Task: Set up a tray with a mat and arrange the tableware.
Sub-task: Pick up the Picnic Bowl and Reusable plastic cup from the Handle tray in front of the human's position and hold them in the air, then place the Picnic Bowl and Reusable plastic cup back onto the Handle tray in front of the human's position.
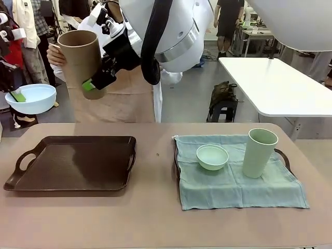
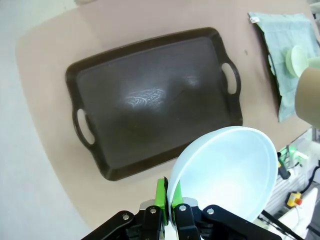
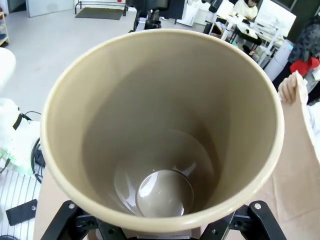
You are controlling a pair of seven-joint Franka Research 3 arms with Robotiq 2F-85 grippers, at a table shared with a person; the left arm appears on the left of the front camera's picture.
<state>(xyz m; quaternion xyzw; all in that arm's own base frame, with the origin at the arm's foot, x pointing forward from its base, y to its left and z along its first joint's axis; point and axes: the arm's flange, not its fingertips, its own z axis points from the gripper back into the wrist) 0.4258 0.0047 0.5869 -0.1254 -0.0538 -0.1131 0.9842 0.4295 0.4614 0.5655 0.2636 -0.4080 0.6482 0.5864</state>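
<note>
My left gripper (image 1: 18, 96) (image 2: 167, 194) is shut on the rim of the pale blue bowl (image 1: 31, 98) (image 2: 227, 172), held in the air off the table's far left. High at the back left, my right gripper (image 1: 92, 82) is shut on the tan-brown cup (image 1: 79, 54) (image 3: 165, 125), upright and empty. A person's hand (image 1: 54, 55) (image 3: 289, 90) holds up a brown mat behind the cup. An empty dark brown tray (image 1: 72, 163) (image 2: 150, 95) lies at the table's left. On the right, a teal mat (image 1: 236, 181) covers a second tray (image 1: 284, 155) and carries the mint green bowl (image 1: 212, 156) and pale green cup (image 1: 258, 152).
The person stands behind the table's far edge, close to the raised cup. My right arm's white body (image 1: 171, 31) crosses the top of the front view. A white table (image 1: 275, 83) stands beyond at the right. Bare tabletop runs along the near edge and between the two trays.
</note>
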